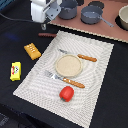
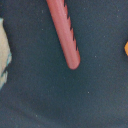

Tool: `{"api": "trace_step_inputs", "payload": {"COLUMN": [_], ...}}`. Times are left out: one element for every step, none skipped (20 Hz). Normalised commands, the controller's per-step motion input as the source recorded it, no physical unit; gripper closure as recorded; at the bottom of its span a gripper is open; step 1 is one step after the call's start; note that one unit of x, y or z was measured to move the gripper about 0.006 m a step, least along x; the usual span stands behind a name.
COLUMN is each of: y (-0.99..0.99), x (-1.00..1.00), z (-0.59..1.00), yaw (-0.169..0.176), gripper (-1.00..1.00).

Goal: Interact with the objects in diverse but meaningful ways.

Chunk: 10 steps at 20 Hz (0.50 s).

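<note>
Dark table (image 1: 15, 100) covered by a black cloth, with a pale striped placemat (image 1: 95, 75) laid at an angle across the middle. Behind it, a pinkish-brown board (image 1: 107, 31) carries two grey pots (image 1: 91, 15) and a bowl-like thing cut by the frame edge at the exterior view's right. No walls or room visible beyond that.

On the placemat: a round beige plate (image 1: 67, 65), a wooden-handled knife (image 1: 80, 56) on its far side, a wooden-handled fork (image 1: 65, 79) on its near side, and a red tomato (image 1: 66, 93) near the mat's front edge — well apart from the pincer.

The arm's white wrist block sits at the top of the exterior view, pincer (image 1: 43, 25) pointing straight down over the black cloth just off the mat's far corner. Fingertips are small and dark against dark cloth; can't tell whether wide or narrow, and nothing seen held. It hangs above the surface, not touching.

The sausage (image 1: 47, 35) lies flat on the cloth almost directly beneath the pincer, slightly nearer the camera. The wrist view shows it as a reddish-pink rod (image 2: 64, 35) with small dark notches along one side, rounded end visible, the other end cut off by the frame.

Orange dotted bread block (image 1: 32, 50) lies on the cloth further toward the camera from the pincer; a sliver of orange at the wrist view's edge (image 2: 126, 48) is possibly it — too little to be sure. Yellow packet (image 1: 15, 70) is further out still, near the cloth's edge. A pale blurred shape at the other wrist-view edge is likely the mat corner.
</note>
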Motion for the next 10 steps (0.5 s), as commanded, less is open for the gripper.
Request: {"api": "trace_step_inputs", "payload": {"y": [-0.01, 0.00, 0.00, 0.00, 0.00, 0.00, 0.00, 0.00, 0.01, 0.07], "x": [-0.52, -0.49, -0.49, -0.46, -0.46, -0.48, -0.39, -0.36, -0.25, -0.12], "z": [-0.61, -0.56, -0.55, -0.55, -0.54, -0.55, -0.49, -0.45, -0.39, -0.35], "yaw": [0.076, 0.077, 0.075, 0.077, 0.076, 0.070, 0.074, 0.070, 0.058, 0.047], "gripper": [-1.00, -1.00, -1.00, -1.00, -1.00, -1.00, -1.00, -1.00, -1.00, -1.00]}}
